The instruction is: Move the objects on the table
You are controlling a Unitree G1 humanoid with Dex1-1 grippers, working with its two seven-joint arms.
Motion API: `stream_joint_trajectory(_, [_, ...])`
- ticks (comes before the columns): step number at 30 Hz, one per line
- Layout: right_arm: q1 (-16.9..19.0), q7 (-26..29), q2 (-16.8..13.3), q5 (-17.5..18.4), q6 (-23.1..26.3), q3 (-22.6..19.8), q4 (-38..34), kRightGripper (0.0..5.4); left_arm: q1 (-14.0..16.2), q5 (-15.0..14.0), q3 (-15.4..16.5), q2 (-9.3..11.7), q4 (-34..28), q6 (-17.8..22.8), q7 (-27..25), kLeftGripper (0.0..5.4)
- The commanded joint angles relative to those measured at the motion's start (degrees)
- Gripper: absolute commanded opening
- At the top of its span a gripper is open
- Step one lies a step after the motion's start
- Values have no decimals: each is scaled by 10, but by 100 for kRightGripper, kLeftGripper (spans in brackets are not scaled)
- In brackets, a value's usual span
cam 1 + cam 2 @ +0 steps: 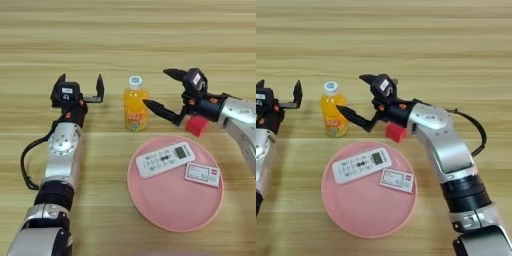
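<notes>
The orange-drink bottle [135,104] stands upright on the table [125,40], just beyond the far-left rim of the pink plate [170,210]. The right gripper [360,98] sits just right of the bottle, its two black fingers spread wide and empty; the red cube [396,132] lies on the wood under that arm, right of the bottle and near the plate's far rim. The left gripper [80,87] rests left of the bottle, fingers also wide apart. The remote [165,159] and the card-like box [202,174] lie on the plate. The bottle looks smooth and nearly full, so a grip across its mid-body seems safest, not the cap.
</notes>
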Motion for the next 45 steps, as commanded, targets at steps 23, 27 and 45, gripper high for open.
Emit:
stream_joint_trajectory(23, [-83, -20, 94, -62, -83, 49, 218, 538, -16, 7, -2, -1, 45, -23, 4, 540])
stream_joint_trajectory(27, [-100, -24, 104, -67, -103, 41, 260, 482, -16, 7, -2, -1, 44, -23, 4, 540])
stream_joint_trajectory(45, [-118, -18, 123, -60, -125, 30, 286, 352, -12, 7, -3, -2, 42, -26, 3, 540])
